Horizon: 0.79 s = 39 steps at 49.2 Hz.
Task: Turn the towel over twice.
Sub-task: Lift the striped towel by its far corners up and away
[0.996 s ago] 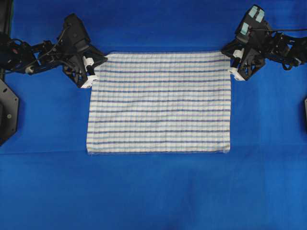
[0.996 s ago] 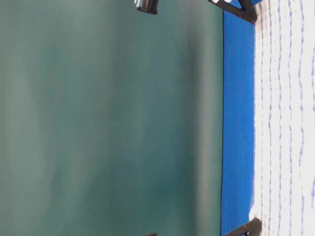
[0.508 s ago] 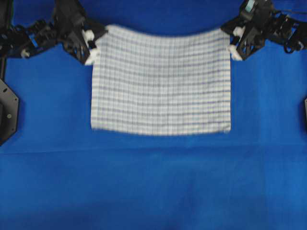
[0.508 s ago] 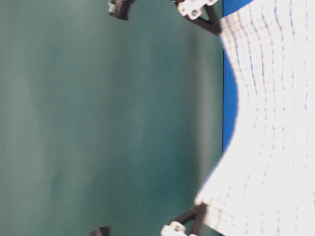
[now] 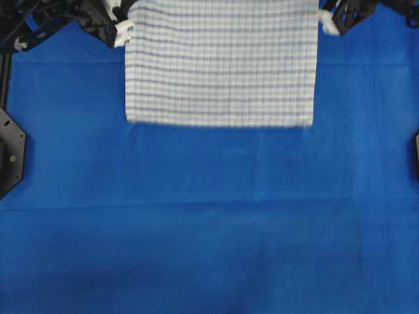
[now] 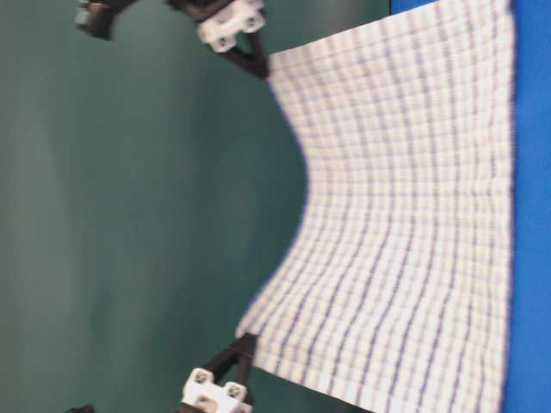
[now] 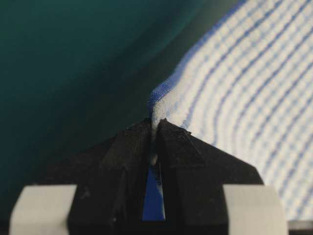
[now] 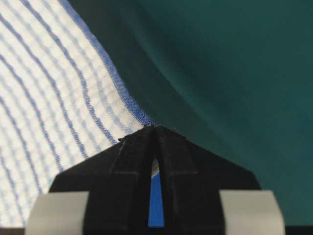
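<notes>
The towel [image 5: 221, 62], white with thin blue stripes, hangs stretched between both grippers above the far part of the table. In the table-level view the towel [image 6: 405, 215] sags between its two held corners, and its free edge reaches down to about the blue table cloth. My left gripper [image 5: 121, 26] is shut on the towel's left corner; its wrist view shows the jaws [image 7: 154, 122] pinching the blue hem. My right gripper [image 5: 327, 19] is shut on the right corner, with the hem caught at the jaw tips [image 8: 155, 127].
A plain blue cloth [image 5: 209, 229] covers the whole table. Black fixtures stand at the left edge [image 5: 10, 150] and the right edge [image 5: 416, 154]. A dark green backdrop [image 6: 129, 215] rises behind the table.
Both grippers have risen and moved to the far side with the towel's corners. The towel has gone from lying flat to hanging, and its near edge has slid away across the table.
</notes>
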Each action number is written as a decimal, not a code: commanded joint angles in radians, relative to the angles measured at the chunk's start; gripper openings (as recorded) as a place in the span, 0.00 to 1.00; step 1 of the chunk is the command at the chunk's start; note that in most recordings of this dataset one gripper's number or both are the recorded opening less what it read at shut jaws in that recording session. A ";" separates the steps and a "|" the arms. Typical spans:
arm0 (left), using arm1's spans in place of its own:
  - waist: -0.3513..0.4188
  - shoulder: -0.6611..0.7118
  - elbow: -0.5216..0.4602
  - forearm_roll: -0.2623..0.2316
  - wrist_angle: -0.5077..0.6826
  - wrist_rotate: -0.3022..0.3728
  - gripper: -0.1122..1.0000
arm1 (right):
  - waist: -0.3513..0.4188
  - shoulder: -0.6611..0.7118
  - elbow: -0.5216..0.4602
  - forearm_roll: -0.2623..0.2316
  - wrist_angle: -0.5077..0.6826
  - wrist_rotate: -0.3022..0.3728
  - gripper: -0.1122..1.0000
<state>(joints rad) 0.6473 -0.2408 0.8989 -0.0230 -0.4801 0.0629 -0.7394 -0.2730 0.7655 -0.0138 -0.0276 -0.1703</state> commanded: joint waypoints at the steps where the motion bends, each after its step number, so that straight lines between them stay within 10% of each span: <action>1: 0.005 -0.040 -0.029 -0.003 -0.017 0.002 0.13 | -0.008 -0.041 -0.054 -0.002 0.023 -0.014 0.14; 39: -0.014 -0.178 0.014 -0.003 -0.140 -0.002 0.13 | 0.005 -0.219 -0.120 -0.028 0.146 -0.038 0.14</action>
<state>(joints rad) 0.6427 -0.3881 0.9143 -0.0245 -0.6044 0.0598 -0.7409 -0.4587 0.6673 -0.0383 0.1120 -0.2102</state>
